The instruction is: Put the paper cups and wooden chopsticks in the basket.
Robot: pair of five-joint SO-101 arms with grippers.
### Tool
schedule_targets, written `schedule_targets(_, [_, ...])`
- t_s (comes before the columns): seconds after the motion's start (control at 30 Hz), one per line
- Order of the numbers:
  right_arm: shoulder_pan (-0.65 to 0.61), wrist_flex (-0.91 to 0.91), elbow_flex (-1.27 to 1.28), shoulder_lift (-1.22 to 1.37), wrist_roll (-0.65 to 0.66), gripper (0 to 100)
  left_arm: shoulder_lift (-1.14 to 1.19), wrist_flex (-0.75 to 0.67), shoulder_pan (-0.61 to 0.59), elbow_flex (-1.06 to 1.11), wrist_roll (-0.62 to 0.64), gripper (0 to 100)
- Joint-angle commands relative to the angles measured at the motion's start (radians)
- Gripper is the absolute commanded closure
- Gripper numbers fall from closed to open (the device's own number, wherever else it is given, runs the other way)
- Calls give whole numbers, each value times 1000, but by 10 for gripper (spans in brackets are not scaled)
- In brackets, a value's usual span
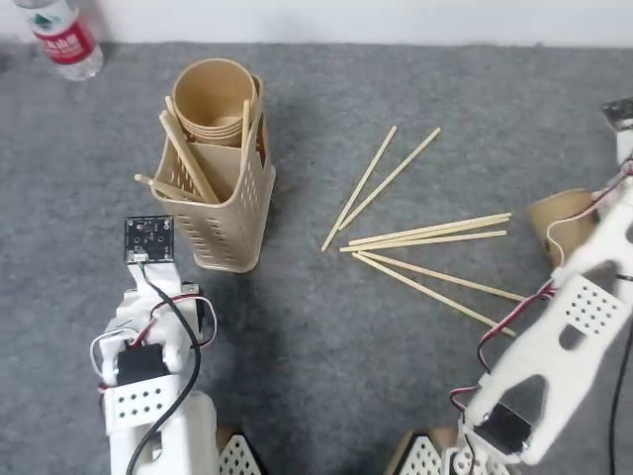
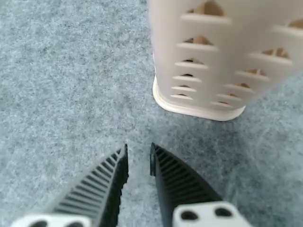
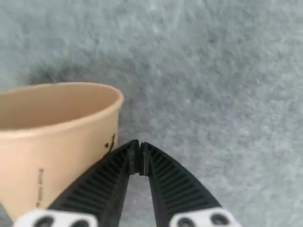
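Paper cups, tan and nested into one stack [image 1: 213,94], stand mouth up in the far part of a tall beige slotted plastic basket [image 1: 232,213]. We cannot count how many are nested. A few pale wooden chopsticks [image 1: 186,158] lean in the basket's near part, their ends poking over the rim.

Six loose chopsticks [image 1: 425,236] lie on the grey felt-covered table [image 1: 297,327], well to the right of the basket. They fan out in pairs from close to one spot. One pair runs diagonally away from the arms, one runs nearly crosswise, and one slants toward the white right arm [image 1: 564,336]. A single tan paper cup [image 1: 559,213] at the right edge is half hidden behind that arm. A clear bottle with a red label [image 1: 61,38] is cut off in the far left corner. The white left arm [image 1: 148,386] sits just in front of the basket.

In the left wrist view, the left pincer [image 2: 138,153] has its black ribbed fingers a narrow gap apart, with nothing between them. It is over bare felt, pointing at the basket's lower corner [image 2: 208,71] but apart from it. The basket's top is cut off, and we cannot identify the tan shapes behind its slots.

In the right wrist view, the right pincer [image 3: 138,149] has its tips pressed together and holds nothing. It is just beside the wall of the upright paper cup [image 3: 57,127]. We cannot tell whether it touches the cup, which runs off the edge.
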Motion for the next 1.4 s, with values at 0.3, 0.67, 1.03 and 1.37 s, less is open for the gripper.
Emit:
schedule_targets(0.3, [-217,44,361,-208,-123,991,-11,-37,-3,-4,-11,930])
schedule_targets(0.67, [-473,39,944,-742,-123,991,-11,-37,-3,-4,-11,930])
schedule_targets(1.03, [-633,38,1355,-1257,-129,989,-11,-35,-3,-4,-11,930])
schedule_targets(1.37, [-765,-99,1355,-1239,-414,789,-11,-35,-3,1,-11,930])
